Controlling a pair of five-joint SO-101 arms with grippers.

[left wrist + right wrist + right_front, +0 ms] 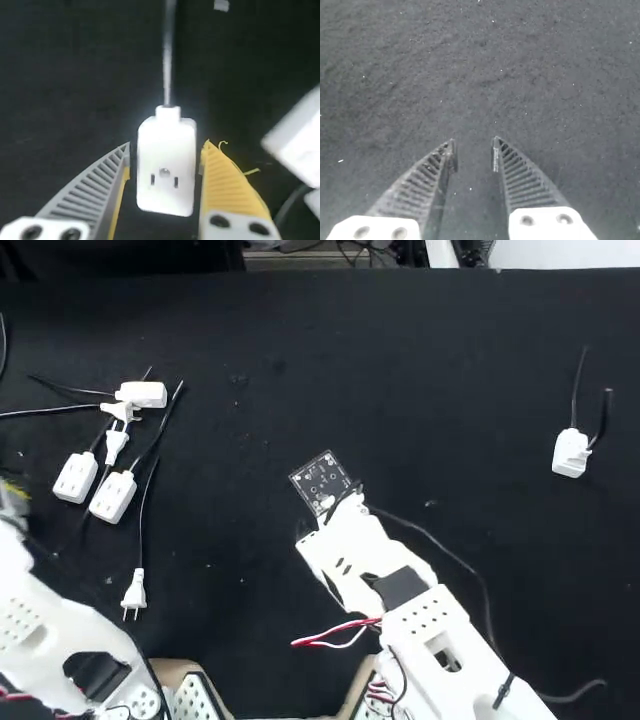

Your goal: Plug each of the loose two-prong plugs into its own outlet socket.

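At the far left, the left arm point(50, 630) rose from the near corner of the black tabletop point(300, 360). Its hand point(166, 144) stood open about as wide as the left socket point(166, 167), which showed face-on in the gap between a grey finger and a yellow finger point(227, 185). Whether either finger touched it could not be told. A black cord ran straight away from the socket's far end.

In the high view a second socket point(112, 496) lay just beside the first. Above both sat a white block point(142, 394) with two small plugs point(117, 445) close under it. Thin black cords crossed between all of these. Nearer the front edge a loose plug point(133, 595) lay alone, prongs toward the arms, its cord trailing up to the cluster.

At the centre the right arm point(400, 610) reached forward, with a small square circuit board point(322, 483) at its front and red and white wires point(330, 635) along its side. Its hand point(473, 141) hung over bare tabletop, fingers a narrow gap apart and holding nothing.

Far right, well apart from everything else, lay another white socket point(570, 453) with two black cords rising from it.
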